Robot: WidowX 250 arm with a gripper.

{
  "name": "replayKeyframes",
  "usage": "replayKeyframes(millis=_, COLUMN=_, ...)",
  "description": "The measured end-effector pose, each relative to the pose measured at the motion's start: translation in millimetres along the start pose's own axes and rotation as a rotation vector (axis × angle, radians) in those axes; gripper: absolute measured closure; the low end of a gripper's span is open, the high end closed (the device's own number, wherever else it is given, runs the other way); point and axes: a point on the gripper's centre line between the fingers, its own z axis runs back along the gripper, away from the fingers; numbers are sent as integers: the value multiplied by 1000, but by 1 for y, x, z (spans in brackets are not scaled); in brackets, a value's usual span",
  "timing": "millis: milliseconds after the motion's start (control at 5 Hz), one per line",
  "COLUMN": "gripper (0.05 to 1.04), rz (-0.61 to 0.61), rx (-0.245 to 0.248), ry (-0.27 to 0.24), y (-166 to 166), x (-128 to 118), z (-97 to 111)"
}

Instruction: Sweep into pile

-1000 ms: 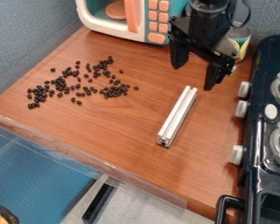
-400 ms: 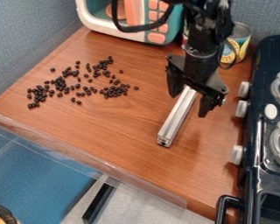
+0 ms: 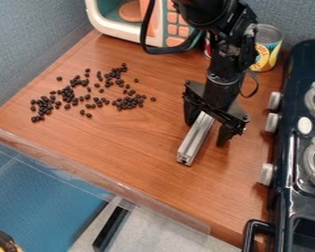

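Gripper (image 3: 205,133) lower, wooden counter (image 3: 127,140), blue-grey walls (image 3: 28,39)

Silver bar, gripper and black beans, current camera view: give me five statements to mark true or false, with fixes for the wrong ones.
1. The gripper is open, fingers to either side of the silver bar. True.
2. The black beans are gathered in one tight pile. False: they lie scattered in loose clumps, with strays around them.
3. The silver bar lies in among the black beans. False: it lies apart from them, nearer the stove.
4. A can stands near the back wall. True.
5. The stove is at the left edge of the view. False: it is at the right edge.
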Motion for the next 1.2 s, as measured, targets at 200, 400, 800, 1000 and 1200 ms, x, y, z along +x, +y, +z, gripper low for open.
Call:
replayKeyframes(millis=200, gripper=400, rz=15, rx=-19, ry=15, y=3, x=-1, z=-1)
replayKeyframes(millis=400, gripper=665, rz=35, rx=-45, ry=15, y=3, x=-1, z=-1)
replayKeyframes(millis=800, gripper=685, rz=109, rx=-138, ry=-26, y=1, x=18, z=30)
replayKeyframes(millis=1000, gripper=685, rz=219, rx=-146, ry=-94, y=20, x=32, z=64)
replayKeyframes(millis=1200, gripper=685, rz=378, rx=-96, ry=-61, y=43, x=25, z=65)
